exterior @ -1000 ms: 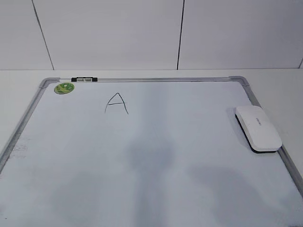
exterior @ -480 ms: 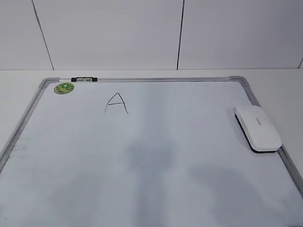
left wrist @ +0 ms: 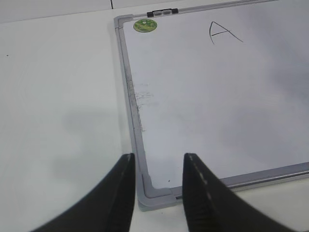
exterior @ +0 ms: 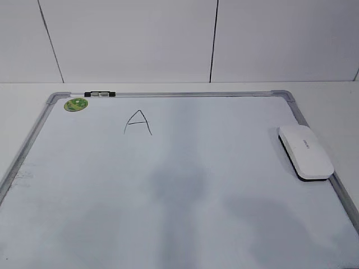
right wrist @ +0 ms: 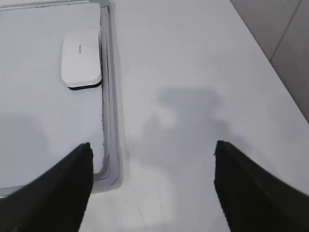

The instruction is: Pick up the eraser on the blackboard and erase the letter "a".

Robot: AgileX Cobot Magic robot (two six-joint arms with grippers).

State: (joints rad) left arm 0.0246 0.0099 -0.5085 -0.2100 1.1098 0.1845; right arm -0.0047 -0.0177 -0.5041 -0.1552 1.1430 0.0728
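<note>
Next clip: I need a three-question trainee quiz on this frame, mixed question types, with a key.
1. True or false: the eraser lies on the blackboard against its right frame.
2. Multiple choice: the green sticker sits at the board's (A) far-left corner, (B) near-right corner, (C) centre.
3. Fill in: the written letter is a capital ___.

Key
1. True; it lies flat, with nothing holding it.
2. A, beside the black-and-silver clip on the far frame.
3. A. The left gripper hangs over the near-left corner; the right gripper is open, straddling the near-right corner.
</note>
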